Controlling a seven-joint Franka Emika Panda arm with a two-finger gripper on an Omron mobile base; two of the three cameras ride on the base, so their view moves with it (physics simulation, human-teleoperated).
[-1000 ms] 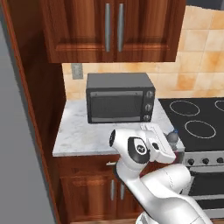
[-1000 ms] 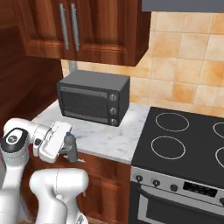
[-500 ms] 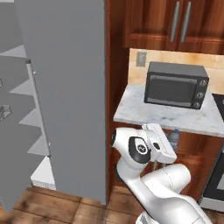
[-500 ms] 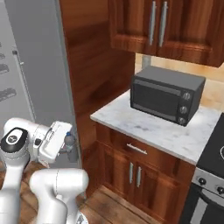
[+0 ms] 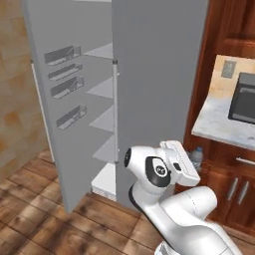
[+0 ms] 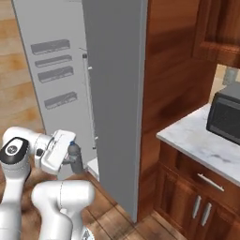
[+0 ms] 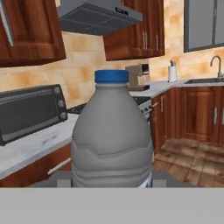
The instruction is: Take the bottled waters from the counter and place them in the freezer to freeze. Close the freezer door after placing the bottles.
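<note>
Left base view: one greyish bottle (image 5: 196, 158) sits in the gripper (image 5: 191, 162), right of the open freezer (image 5: 149, 74). Right base view: jaws clamp it beside the freezer door (image 6: 51, 70). Hand view: one bottle, blue cap (image 7: 112, 76).

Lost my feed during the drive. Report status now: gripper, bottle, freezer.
Gripper shut on the blue-capped bottle, held upright. Freezer door stands open, shelves showing. Nothing visible between bottle and opening.
</note>
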